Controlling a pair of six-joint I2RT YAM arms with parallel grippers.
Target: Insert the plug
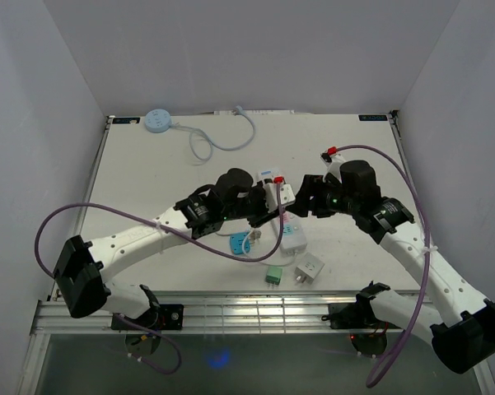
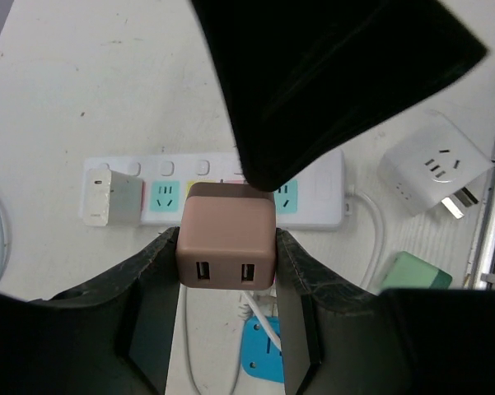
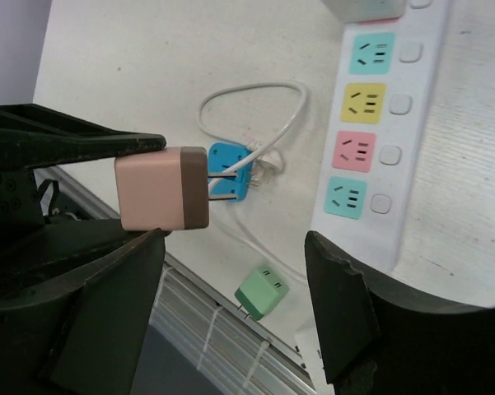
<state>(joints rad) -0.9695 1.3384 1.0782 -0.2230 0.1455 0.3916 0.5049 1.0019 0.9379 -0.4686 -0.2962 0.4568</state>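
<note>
The white counter [image 1: 148,173] carries a long white power strip [image 2: 321,177] with teal, yellow and pink sockets. A white block charger [image 2: 111,197] sits plugged in at one end of the strip.

The left claw [image 2: 226,243] pinches the pink-and-brown square USB plug [image 3: 152,189] by two opposite sides. The plug is held off the counter near the strip's middle sockets, with its two prongs bare and in no socket.

The right claw [image 3: 231,247] stands spread just beside the plug and holds nothing.

A white cube adapter [image 2: 435,169], a small green plug [image 2: 416,271] and a blue adapter [image 2: 259,346] lie near the strip.
</note>
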